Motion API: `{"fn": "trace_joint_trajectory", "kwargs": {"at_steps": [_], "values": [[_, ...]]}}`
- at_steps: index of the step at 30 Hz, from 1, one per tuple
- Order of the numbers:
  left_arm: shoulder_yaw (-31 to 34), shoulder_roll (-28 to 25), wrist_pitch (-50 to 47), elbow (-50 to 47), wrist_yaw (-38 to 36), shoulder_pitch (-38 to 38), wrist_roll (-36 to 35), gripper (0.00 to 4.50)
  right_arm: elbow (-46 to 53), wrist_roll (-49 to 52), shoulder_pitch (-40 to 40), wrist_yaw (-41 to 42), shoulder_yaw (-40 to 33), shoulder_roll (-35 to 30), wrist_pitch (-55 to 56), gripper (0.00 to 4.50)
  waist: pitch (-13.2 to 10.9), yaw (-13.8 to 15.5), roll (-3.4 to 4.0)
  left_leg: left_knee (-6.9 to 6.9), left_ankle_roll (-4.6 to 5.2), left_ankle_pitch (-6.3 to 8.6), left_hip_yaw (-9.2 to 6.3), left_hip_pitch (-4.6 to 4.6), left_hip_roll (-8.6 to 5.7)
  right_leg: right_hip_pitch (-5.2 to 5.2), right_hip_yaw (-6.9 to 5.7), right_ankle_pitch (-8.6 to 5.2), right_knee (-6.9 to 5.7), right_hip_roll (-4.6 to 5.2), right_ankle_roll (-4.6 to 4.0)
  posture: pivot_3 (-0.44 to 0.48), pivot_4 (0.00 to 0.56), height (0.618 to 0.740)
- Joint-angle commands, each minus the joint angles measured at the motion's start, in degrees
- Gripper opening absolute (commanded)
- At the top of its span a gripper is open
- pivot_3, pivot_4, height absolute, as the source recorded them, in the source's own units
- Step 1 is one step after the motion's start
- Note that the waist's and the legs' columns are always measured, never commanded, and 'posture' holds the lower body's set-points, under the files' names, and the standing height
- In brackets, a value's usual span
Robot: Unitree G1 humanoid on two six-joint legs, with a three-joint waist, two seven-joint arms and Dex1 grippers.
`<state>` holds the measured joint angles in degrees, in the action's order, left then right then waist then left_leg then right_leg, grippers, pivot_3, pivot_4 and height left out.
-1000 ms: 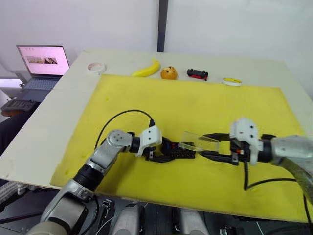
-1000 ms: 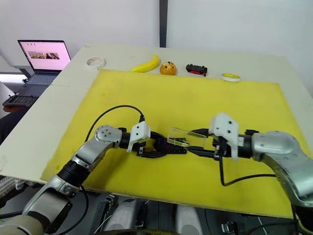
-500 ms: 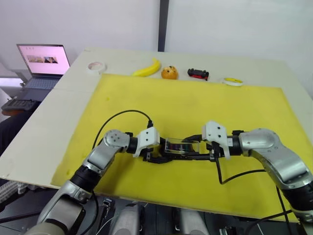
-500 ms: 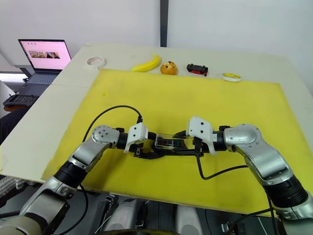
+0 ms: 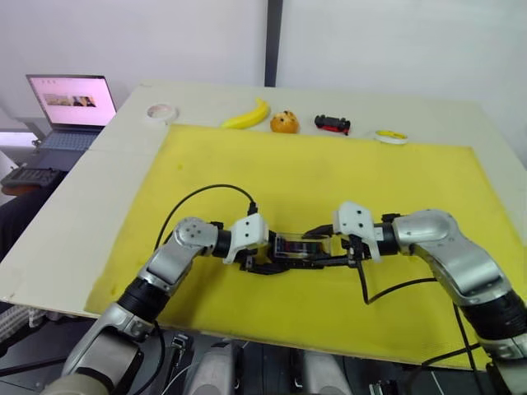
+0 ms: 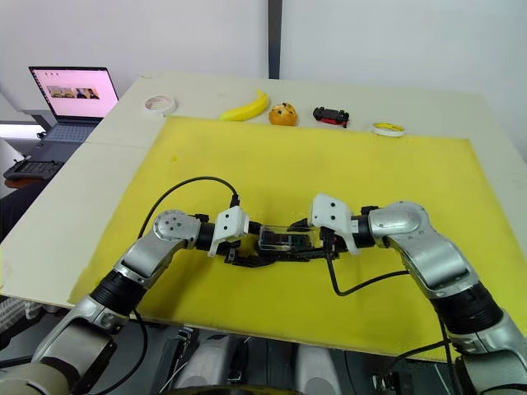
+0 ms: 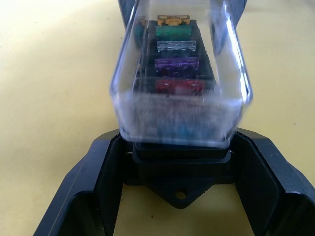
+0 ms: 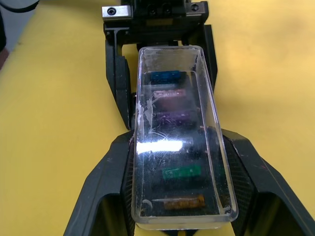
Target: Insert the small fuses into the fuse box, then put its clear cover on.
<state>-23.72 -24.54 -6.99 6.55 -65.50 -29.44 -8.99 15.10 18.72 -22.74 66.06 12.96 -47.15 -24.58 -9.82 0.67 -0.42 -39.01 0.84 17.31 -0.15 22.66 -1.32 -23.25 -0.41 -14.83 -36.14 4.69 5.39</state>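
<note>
Clear cover [image 8: 179,132] now lowered over fuse box [image 7: 179,169], between both tools.

Your left arm reaches in low from the left, elbow bent, left gripper [image 5: 265,253] pointing right, fingers spread around the box [image 7: 179,169] end. Your right arm bends at the elbow, right gripper [image 5: 323,247] pointing left, clamping the cover [image 8: 179,142].

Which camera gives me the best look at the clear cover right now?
The right wrist view: the clear cover shows full length from above, fuses visible beneath. The left wrist view shows it end-on; in the eye views it is a faint glint between the two grippers.
</note>
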Motion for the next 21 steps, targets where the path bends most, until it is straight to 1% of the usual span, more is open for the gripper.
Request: {"fn": "trace_joint_trajectory", "kwargs": {"at_steps": [1,9,16,21], "values": [[-0.14,-0.4,0.62,-0.44,-1.13,-0.18,0.93,2.61,-1.01,-1.04,-1.44,1.28,-0.1,-0.09,1.34,1.73,0.0,0.0,0.0,0.0,0.0,0.0,0.0,0.01,0.0,0.0,0.0,0.0,0.0,0.0,0.0,0.0,0.15,0.74],[0.03,-0.16,1.04,0.21,-0.97,-0.3,1.06,2.61,0.24,-0.08,-0.17,1.79,-1.5,-0.5,0.71,1.73,0.0,0.02,0.0,0.0,0.0,0.0,0.0,0.01,0.0,0.0,0.0,0.0,0.0,0.0,0.0,0.0,0.15,0.74],[0.13,0.08,1.55,0.53,-0.8,-0.13,1.14,2.61,0.2,-1.11,1.31,0.38,-1.65,0.33,2.96,1.73,0.0,0.01,0.0,0.0,-0.01,0.0,0.0,0.0,0.0,0.0,0.0,0.0,0.0,0.01,0.0,0.0,0.15,0.74],[0.19,0.25,1.92,0.82,-0.76,-0.22,1.17,2.61,0.05,-1.46,1.39,-0.43,-1.53,0.22,2.45,1.73,0.0,0.02,0.01,0.0,-0.01,0.0,0.0,0.0,0.0,0.0,0.0,0.0,0.0,0.01,0.0,0.0,0.15,0.74]]}}
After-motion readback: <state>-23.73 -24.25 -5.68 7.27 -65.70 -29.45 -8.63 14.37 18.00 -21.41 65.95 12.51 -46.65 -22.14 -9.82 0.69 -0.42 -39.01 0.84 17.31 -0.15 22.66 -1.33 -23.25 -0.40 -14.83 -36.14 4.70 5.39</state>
